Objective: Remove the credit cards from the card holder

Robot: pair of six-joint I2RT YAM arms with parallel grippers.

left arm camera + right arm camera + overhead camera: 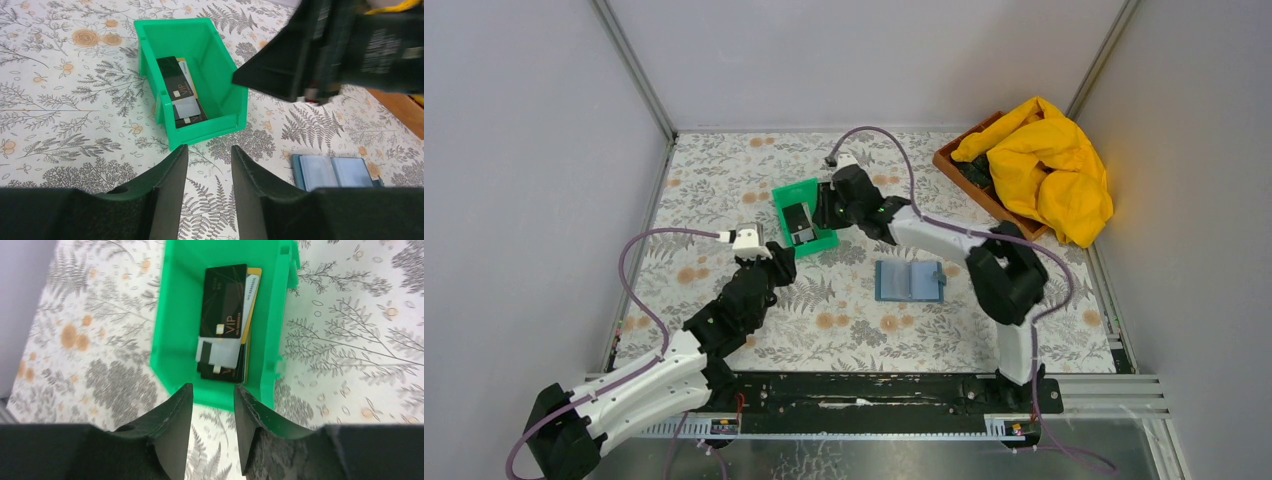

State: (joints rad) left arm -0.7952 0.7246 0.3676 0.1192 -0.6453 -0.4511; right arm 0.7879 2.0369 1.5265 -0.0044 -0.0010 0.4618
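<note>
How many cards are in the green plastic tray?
4 visible, overlapping in the green plastic tray: black VIP card on top, gold card beneath it, pale grey card, second black card under that. More may be hidden.

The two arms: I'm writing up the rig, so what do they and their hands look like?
Both the left arm and right arm have white links between bulky black joints, each trailed by a looping mauve-grey cable. A white block sits at each wrist. The left hand and right hand have matte black, tapered fingers.
</note>
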